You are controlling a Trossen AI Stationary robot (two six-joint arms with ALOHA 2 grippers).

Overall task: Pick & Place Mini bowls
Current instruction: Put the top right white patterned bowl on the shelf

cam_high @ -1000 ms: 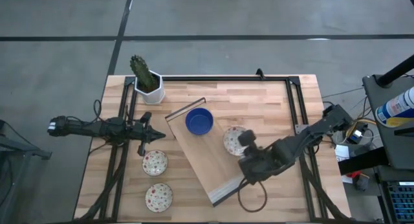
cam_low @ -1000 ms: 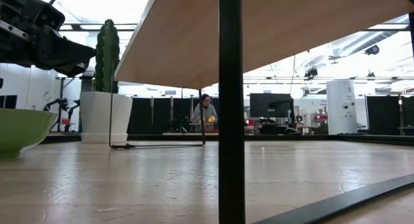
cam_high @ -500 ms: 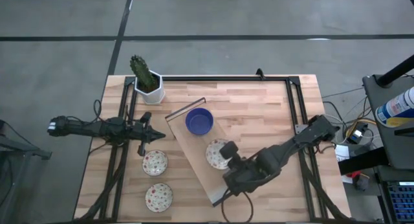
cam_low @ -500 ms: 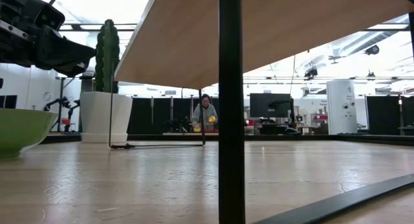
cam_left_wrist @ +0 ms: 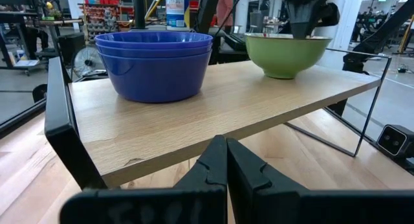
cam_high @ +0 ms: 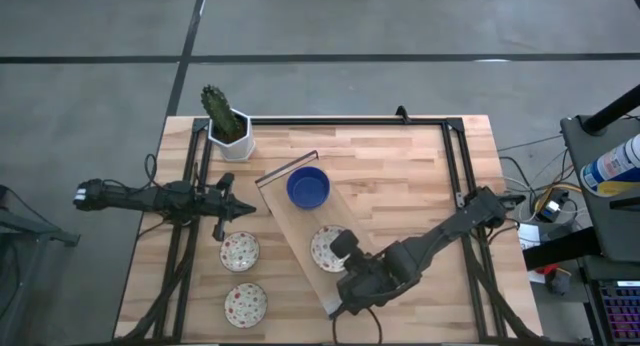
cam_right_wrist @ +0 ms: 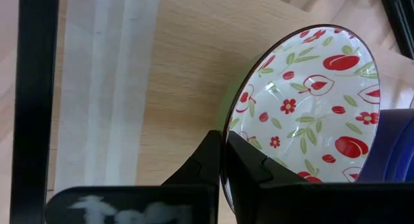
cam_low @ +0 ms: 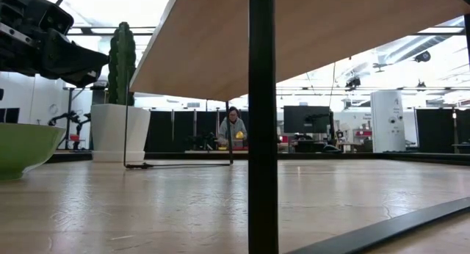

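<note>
A wooden shelf board (cam_high: pixel 300 236) stands raised on a black wire frame. A stack of cobalt blue mini bowls (cam_high: pixel 308 187) (cam_left_wrist: pixel 155 62) sits on it by its base. Beside it is a floral mini bowl (cam_high: pixel 326 248) (cam_right_wrist: pixel 304 107), green outside (cam_left_wrist: pixel 284 52), with my right gripper (cam_high: pixel 346 250) (cam_right_wrist: pixel 224 143) shut on it. Two more floral bowls (cam_high: pixel 240 251) (cam_high: pixel 245 304) rest on the table by their bases. My left gripper (cam_high: pixel 240 212) (cam_left_wrist: pixel 225 153) hovers shut at the table's left, level with the shelf edge, touching nothing. My right gripper pinches the floral bowl's rim (cam_right_wrist: pixel 228 123), one finger inside the bowl and one outside. It comes from above, pointing down (cam_left_wrist: pixel 304 10). The bowl stands upright, and its base (cam_left_wrist: pixel 284 74) looks to be on the shelf board.
A cactus in a white hexagonal pot (cam_high: pixel 228 126) stands at the table's far left corner. Black rails (cam_high: pixel 460 176) frame the tabletop. The shelf's black leg (cam_low: pixel 262 122) crosses the low view. Bare wood (cam_high: pixel 400 166) lies right of the shelf. A person sits in the room far behind.
My right gripper has carried the floral bowl from over the shelf's right edge onto the shelf board toward the table's left and near edge, away from the blue stack's right side, staying shut on the rim. The left arm has kept still.
</note>
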